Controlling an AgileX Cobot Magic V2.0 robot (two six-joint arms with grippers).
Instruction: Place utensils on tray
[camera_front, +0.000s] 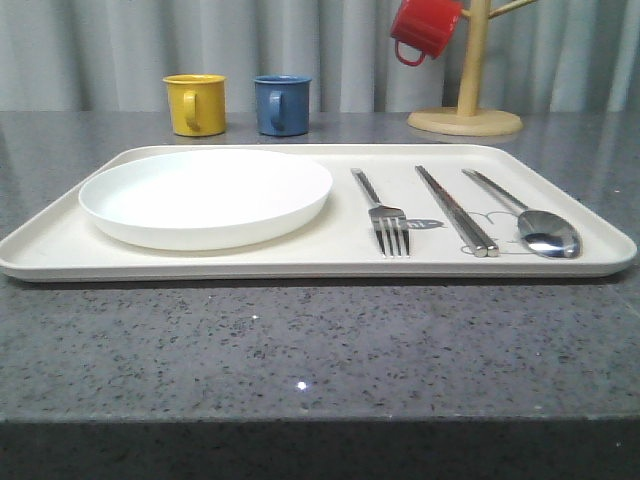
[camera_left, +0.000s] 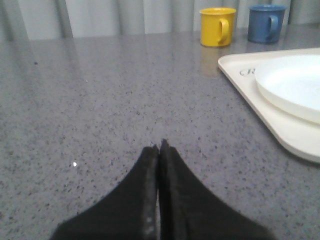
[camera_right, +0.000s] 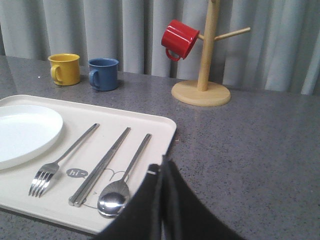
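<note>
The cream-white tray lies across the grey table. On its right half rest three silver utensils side by side: a fork, a pair of chopsticks and a spoon. The right wrist view shows the same fork, chopsticks and spoon on the tray. My right gripper is shut and empty, just off the tray's right edge near the spoon. My left gripper is shut and empty over bare table, left of the tray.
A round white plate fills the tray's left half. Behind the tray stand a yellow mug and a blue mug. A red mug hangs on a wooden mug tree at the back right.
</note>
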